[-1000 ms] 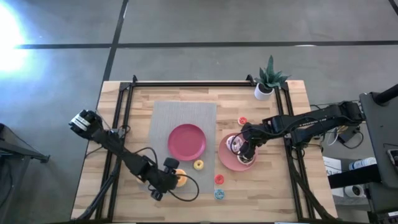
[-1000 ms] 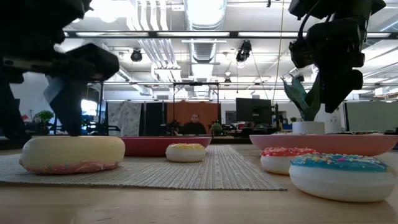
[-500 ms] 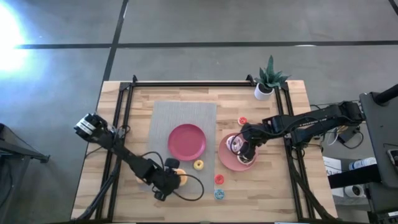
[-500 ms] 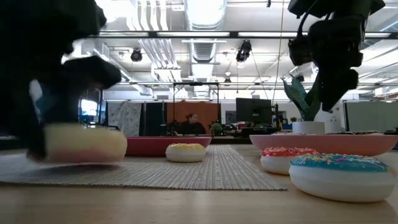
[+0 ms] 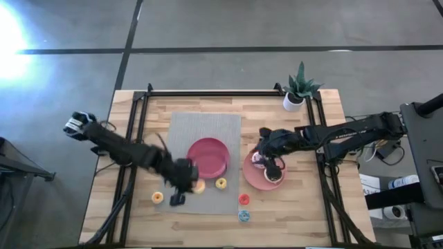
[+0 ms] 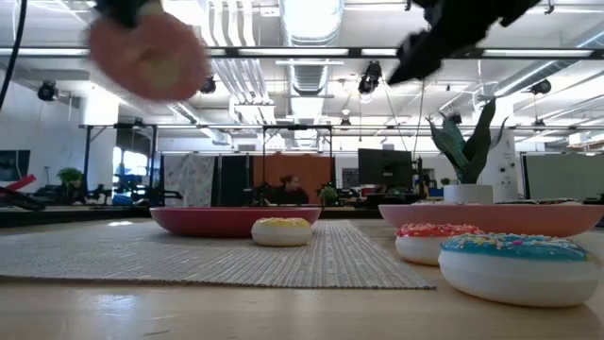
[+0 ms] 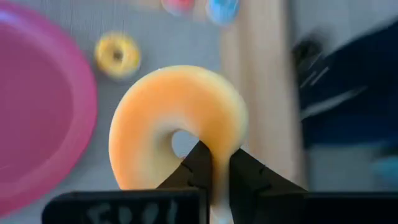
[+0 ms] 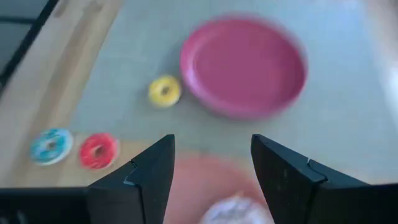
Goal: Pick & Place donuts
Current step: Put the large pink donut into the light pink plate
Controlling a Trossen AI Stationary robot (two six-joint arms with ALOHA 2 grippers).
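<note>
Wooden table [image 5: 325,207]: left gripper [image 7: 213,163] pinched on orange donut [image 7: 176,124], just beside dark pink plate [image 5: 209,158]; right gripper [image 8: 210,158] spread, empty.

1. A wooden counter [image 5: 138,207] carries a grey mat [image 5: 201,131], a pink plate [image 5: 252,180] and a potted plant [image 5: 296,93].
2. Small red donut [image 5: 243,200], blue donut [image 5: 243,216] and orange donut [image 5: 158,198] lie on the bare wood.
</note>
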